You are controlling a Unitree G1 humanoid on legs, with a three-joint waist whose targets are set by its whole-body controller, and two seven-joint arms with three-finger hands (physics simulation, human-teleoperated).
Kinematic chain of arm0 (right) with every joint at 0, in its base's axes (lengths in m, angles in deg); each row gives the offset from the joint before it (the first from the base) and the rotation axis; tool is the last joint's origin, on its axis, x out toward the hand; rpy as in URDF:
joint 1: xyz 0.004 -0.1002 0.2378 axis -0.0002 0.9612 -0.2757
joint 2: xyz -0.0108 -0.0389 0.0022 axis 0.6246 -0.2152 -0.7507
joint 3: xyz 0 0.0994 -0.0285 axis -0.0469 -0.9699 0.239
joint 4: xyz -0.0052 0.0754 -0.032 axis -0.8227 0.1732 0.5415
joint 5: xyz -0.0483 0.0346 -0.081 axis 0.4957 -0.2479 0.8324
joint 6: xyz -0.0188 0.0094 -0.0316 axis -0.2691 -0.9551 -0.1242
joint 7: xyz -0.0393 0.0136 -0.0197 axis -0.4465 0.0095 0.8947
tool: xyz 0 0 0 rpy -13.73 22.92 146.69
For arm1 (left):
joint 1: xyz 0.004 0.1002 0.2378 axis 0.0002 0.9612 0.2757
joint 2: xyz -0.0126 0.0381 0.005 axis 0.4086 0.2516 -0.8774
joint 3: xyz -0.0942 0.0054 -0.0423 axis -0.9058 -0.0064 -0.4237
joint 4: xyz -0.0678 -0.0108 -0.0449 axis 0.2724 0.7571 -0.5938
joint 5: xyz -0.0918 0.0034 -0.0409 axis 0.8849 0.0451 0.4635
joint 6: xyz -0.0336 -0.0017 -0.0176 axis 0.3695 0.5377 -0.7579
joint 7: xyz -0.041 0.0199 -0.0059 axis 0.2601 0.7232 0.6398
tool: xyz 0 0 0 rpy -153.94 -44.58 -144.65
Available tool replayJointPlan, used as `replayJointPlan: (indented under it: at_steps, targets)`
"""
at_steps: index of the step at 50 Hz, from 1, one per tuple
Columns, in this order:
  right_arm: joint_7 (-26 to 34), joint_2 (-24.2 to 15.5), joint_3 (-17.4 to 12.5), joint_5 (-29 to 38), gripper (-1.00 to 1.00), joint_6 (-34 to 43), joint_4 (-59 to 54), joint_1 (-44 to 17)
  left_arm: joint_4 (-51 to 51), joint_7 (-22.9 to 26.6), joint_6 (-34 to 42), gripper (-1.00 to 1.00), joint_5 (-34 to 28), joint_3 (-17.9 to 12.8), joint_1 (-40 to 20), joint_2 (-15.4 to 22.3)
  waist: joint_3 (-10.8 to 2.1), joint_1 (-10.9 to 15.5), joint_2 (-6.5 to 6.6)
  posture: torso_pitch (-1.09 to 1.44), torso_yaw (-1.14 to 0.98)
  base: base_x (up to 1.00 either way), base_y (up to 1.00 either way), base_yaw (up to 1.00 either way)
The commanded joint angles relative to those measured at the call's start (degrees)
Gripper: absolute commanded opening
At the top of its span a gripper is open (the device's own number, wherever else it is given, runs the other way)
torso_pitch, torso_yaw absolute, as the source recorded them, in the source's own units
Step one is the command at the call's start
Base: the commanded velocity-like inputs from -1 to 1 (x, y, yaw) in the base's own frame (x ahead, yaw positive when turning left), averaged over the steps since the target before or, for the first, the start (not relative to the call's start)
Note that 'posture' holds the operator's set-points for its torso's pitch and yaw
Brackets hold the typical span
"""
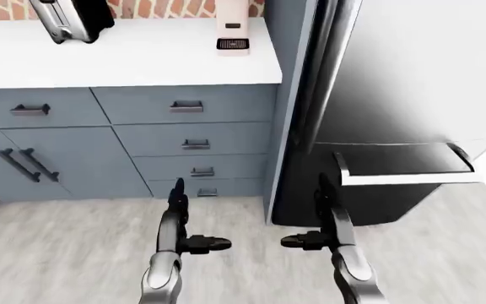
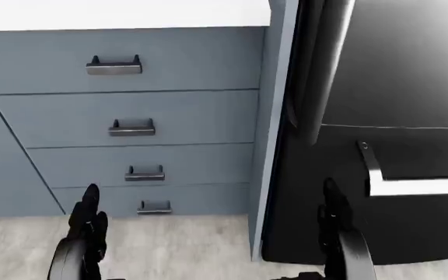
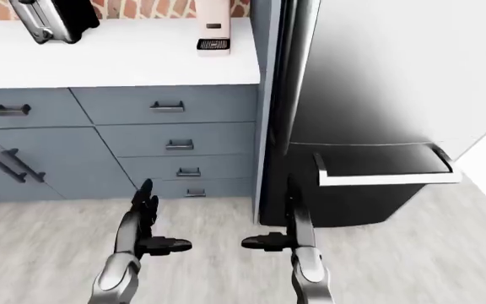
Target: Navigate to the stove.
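Observation:
No stove shows in any view. I face a blue-grey cabinet run with a stack of drawers (image 1: 194,144) under a white counter (image 1: 133,60), and a steel fridge (image 1: 412,95) at the right. My left hand (image 1: 188,221) and right hand (image 1: 315,218) are held low over the floor, fingers spread, both empty. In the head view the hands sit at the bottom, left hand (image 2: 84,224) and right hand (image 2: 337,219).
A chrome toaster (image 1: 70,19) and a pale coffee machine (image 1: 232,28) stand on the counter by a brick wall. The fridge's lower drawer handle (image 1: 403,177) juts out at the right. Cabinet doors (image 1: 32,164) are at the left. Pale wood floor (image 1: 57,253) lies below.

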Motion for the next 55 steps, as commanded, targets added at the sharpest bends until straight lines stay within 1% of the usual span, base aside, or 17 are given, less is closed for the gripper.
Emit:
replayJointPlan:
  at_steps: [1,3,4,5,7,8,19,26,31,35,39,43,47,49,50,52,55]
  targets:
    - [0.0,-0.2,-0.1,-0.4,1.00,-2.8,5.4,-1.5,-4.8,0.1,-3.0,1.00,0.2,-0.1,-1.8,0.3,-0.05,-0.1,-0.45,0.00,0.00,0.00,0.00,0.00]
    - [0.0,-0.3,0.0,0.0,1.00,-3.1,4.4,-1.9,-5.0,0.2,-2.7,1.00,0.2,-0.1,-1.8,0.3,-3.52,0.4,-0.05,0.00,0.00,0.00,0.00,0.00]
    - [0.0,-0.2,-0.1,-0.1,1.00,-3.0,4.5,-1.9,-5.0,0.3,-2.7,1.00,0.2,-0.1,-1.7,0.3,-2.96,0.4,-0.06,0.00,0.00,0.00,0.00,0.00]
    - [0.0,-0.2,0.0,-0.1,1.00,-2.9,4.8,-1.7,-4.8,0.3,-2.8,1.00,0.2,-0.2,-1.8,0.3,-0.96,0.4,-0.33,0.00,0.00,0.00,0.00,0.00]
    - [0.0,-0.2,0.0,-0.1,1.00,-2.8,4.9,-1.8,-5.0,0.2,-2.5,1.00,0.2,-0.2,-1.7,0.3,-3.99,0.4,-0.42,0.00,0.00,0.00,0.00,0.00]
    - [0.0,-0.2,0.0,-0.1,1.00,-2.6,5.1,-1.7,-4.4,0.3,-2.9,1.00,0.3,-0.3,-2.0,0.3,-4.28,0.4,-0.41,0.00,0.00,0.00,0.00,0.00]
    - [-0.1,-0.3,-0.1,0.1,1.00,-2.5,4.0,-2.2,-4.3,0.3,-2.3,1.00,0.7,-0.5,-2.1,0.3,-4.90,0.5,-0.22,0.00,0.00,0.00,0.00,0.00]
    - [0.5,-0.7,-1.3,-2.9,1.00,6.6,14.8,-2.5,-3.0,-0.6,-1.8,1.00,2.3,-3.6,-6.4,2.4,-5.30,0.6,-0.27,0.00,0.00,0.00,0.00,0.00]
    - [0.4,-1.3,-3.6,-5.3,1.00,15.2,26.9,-2.3,-17.6,-3.5,10.0,1.00,7.1,-8.7,-8.0,4.8,-5.29,0.4,-0.11,0.00,0.00,0.00,0.00,0.00]
    - [-0.4,-2.8,-5.3,-4.8,1.00,25.1,39.2,-4.1,-30.4,-4.0,19.5,1.00,9.2,-9.9,-8.1,5.6,-5.07,0.4,-0.09,0.00,0.00,0.00,0.00,0.00]
    - [-0.9,-4.3,-9.4,-7.1,1.00,36.5,50.7,-7.7,-44.0,-5.7,35.3,1.00,16.2,-13.9,-11.0,6.9,-4.97,0.5,0.09,0.00,0.00,0.00,0.00,0.00]
    - [-2.9,-5.5,-13.4,-11.0,1.00,47.1,59.9,-12.4,-52.7,-8.8,42.8,1.00,21.5,-18.1,-14.8,9.8,-4.44,0.5,0.18,0.00,0.00,0.00,0.00,0.00]
    - [-9.0,-11.4,-17.6,-19.5,1.00,56.0,64.9,-18.3,-57.6,-12.7,48.4,1.00,28.3,-22.6,-17.7,13.0,-4.01,0.4,0.24,0.00,0.00,0.00,0.00,0.00]
    - [-18.2,-18.3,-20.5,-32.6,1.00,56.2,65.0,-19.6,-58.5,-14.4,49.4,1.00,30.7,-23.8,-18.4,14.5,-3.75,0.5,0.22,0.00,0.00,0.00,0.00,0.00]
    - [-25.4,-22.9,-22.5,-43.0,1.00,56.2,65.0,-20.8,-59.1,-15.0,50.5,1.00,32.3,-24.6,-18.7,15.4,-3.64,0.5,0.15,0.00,0.00,0.00,0.00,0.00]
    - [-36.4,-32.0,-23.2,-56.5,1.00,52.4,65.0,-20.1,-59.1,-16.1,49.9,1.00,33.0,-24.7,-18.5,16.3,-3.45,0.8,-0.06,0.00,0.00,0.00,0.00,0.00]
    - [-42.5,-38.0,-23.9,-64.2,1.00,47.9,65.0,-18.6,-60.2,-17.8,50.7,1.00,36.3,-26.5,-18.9,17.5,-2.80,1.0,-0.30,0.00,0.00,0.00,0.00,0.00]
